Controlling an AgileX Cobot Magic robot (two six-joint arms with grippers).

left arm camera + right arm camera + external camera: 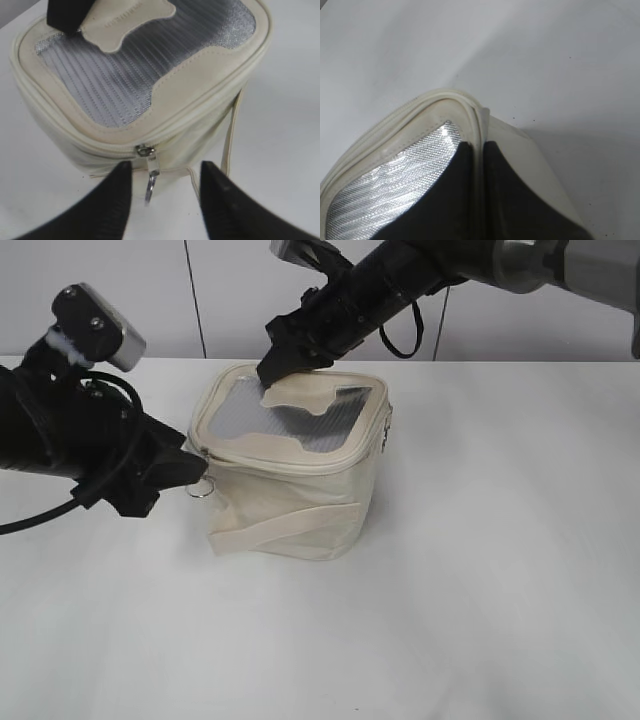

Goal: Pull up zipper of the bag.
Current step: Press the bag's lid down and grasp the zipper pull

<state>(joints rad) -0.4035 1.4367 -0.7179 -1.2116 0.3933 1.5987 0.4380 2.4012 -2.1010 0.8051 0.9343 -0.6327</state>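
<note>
The bag (290,475), boxy cream fabric with a grey mesh lid, stands upright on the table. Its zipper (146,150) slider hangs between the left gripper's (165,175) spread fingers; the right gripper (477,165) seemingly pinches the lid's far rim.

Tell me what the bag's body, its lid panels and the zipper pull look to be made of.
Bag body: cream woven fabric, probably canvas, matte and creased. Lid panels: silvery-grey mesh, fine ribbed weave with a slight sheen. Zipper pull: shiny silver metal, with a thin wire-like ring at its end.
</note>
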